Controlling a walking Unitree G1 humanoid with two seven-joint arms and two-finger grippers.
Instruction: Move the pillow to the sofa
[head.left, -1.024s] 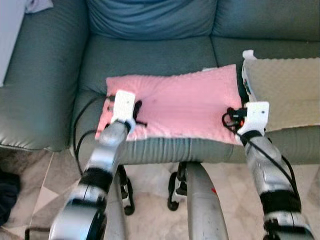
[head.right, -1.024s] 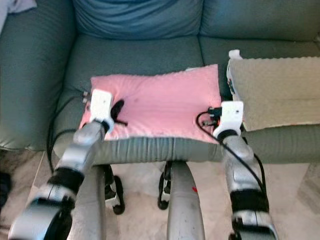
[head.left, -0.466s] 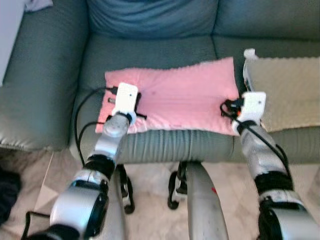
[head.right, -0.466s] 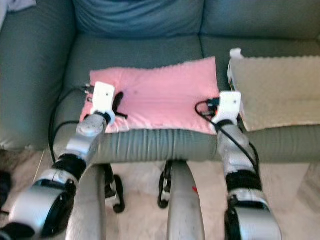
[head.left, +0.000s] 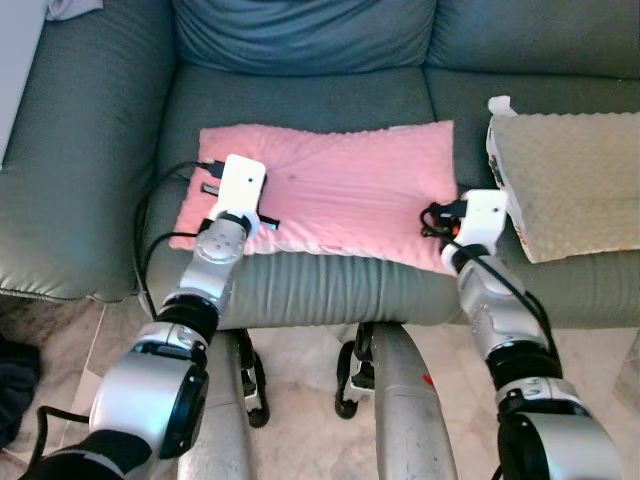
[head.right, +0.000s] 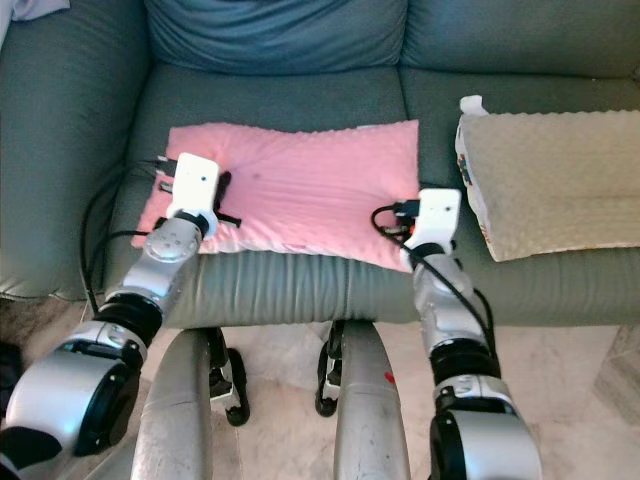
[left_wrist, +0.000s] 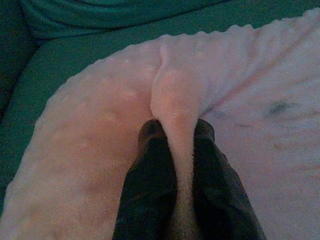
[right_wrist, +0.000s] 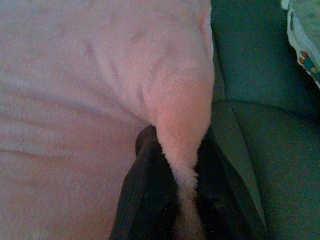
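Note:
A pink bumpy pillow (head.left: 330, 195) lies flat on the seat of the grey-green sofa (head.left: 300, 95). My left gripper (head.left: 235, 205) rests on its left end, shut on a pinched fold of the pink fabric (left_wrist: 175, 107). At the pillow's right front corner my right gripper (head.left: 455, 215) is shut on another fold (right_wrist: 177, 120). Black fingers (left_wrist: 150, 180) press the fabric from both sides in each wrist view.
A beige bumpy pillow (head.left: 575, 175) lies on the neighbouring seat to the right, close to my right gripper. A blue back cushion (head.left: 300, 35) stands behind the pink pillow. The sofa's left armrest (head.left: 75, 150) is at the left. Tiled floor (head.left: 300, 370) runs below the seat edge.
The pillow has moved further back and left onto the seat and lies flatter. Both grippers moved forward with it, still holding the fabric.

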